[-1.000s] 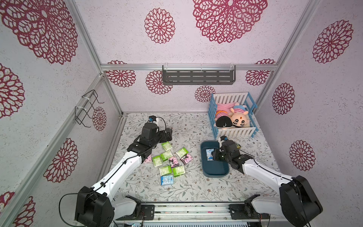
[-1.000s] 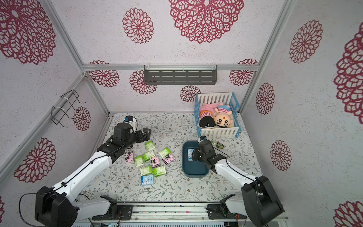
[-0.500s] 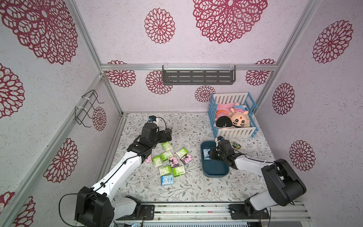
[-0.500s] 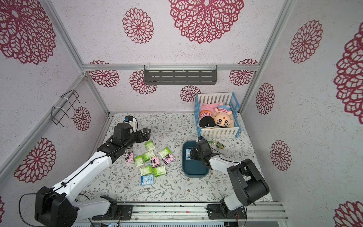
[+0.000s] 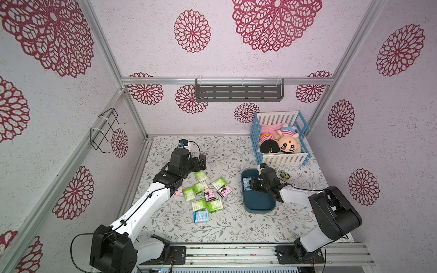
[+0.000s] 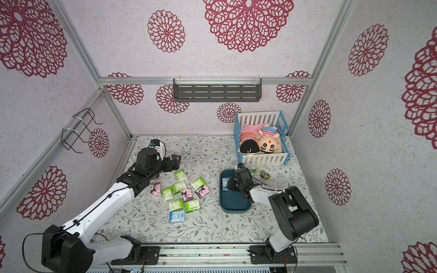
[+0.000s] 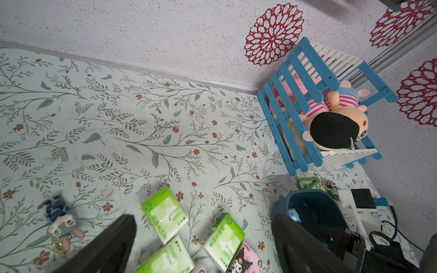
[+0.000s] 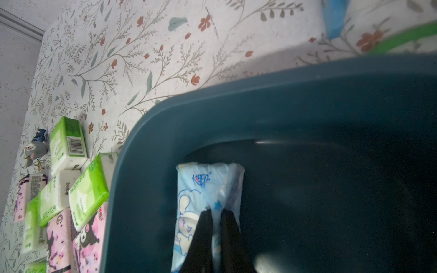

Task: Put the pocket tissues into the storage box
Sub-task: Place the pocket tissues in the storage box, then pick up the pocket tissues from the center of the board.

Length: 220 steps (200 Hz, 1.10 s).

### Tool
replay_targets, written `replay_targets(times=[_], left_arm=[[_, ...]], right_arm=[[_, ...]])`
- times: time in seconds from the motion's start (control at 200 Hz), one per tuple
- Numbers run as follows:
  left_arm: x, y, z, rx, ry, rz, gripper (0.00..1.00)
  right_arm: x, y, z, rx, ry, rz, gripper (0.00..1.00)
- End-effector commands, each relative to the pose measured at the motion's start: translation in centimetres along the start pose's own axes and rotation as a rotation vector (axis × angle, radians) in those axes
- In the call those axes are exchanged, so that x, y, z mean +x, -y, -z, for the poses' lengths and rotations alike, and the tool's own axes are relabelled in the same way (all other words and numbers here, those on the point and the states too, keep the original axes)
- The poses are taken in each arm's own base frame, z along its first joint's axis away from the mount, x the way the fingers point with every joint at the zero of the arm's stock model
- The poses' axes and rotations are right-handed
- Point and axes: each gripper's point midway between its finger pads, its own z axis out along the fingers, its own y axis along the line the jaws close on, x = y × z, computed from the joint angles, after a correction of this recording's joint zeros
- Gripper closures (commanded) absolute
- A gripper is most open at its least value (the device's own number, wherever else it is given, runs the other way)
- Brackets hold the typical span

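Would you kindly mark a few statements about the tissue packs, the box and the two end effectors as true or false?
1. The right end effector is shut on a blue pack inside the box. True.
2. The left end effector holds a pack. False: it is open and empty.
3. The box is full. False: only that one pack shows in it.
4. A second blue pack lies on the table. True.
5. The crib is empty. False: two dolls lie in it.
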Motion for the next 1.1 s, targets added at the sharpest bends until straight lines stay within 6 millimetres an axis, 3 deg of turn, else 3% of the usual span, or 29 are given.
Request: replay_targets(times=[0.0,0.28,0.39,0.585,0.736,0.871,0.991,1.096], left_arm=[[-0.4,0.2,0.7,0.003,0.019,-0.018,0.03],[-0.5,0.2,0.8,0.0,0.022,-0.018,0.03],[-0.5,0.3,0.8,0.003,0.021,-0.02,0.03],[-0.7,0.2,1.0,0.0,0.028,-0.019,0.03],[-0.9,-0.5,1.2,-0.028,0.04,0.016,0.03],[-0.2,-2.0,0.6,-0.041,0.016,0.085,0.03],[-0.7,-4.1,1.5,-0.097,0.031,0.109,0.03],[-1.6,-7.4,2.8,-0.12,0.058,0.213,0.03]], right_arm=[[-2.1,-0.8,-0.1,-0.018,0.057,-0.002,0.94],[-1.9,-1.4,0.1,-0.048,0.04,-0.001,0.68],[-2.0,-1.7,0.4,-0.053,0.038,0.001,0.51],[-3.2,-1.9,1.8,-0.028,0.071,0.037,0.41],[-5.5,-2.5,3.5,0.042,0.145,0.107,0.33],[-7.5,-5.2,4.9,0.06,0.222,0.204,0.28],[-8.9,-10.9,5.9,-0.041,0.283,0.32,0.22],[-8.5,-15.4,4.0,-0.166,0.232,0.379,0.2]])
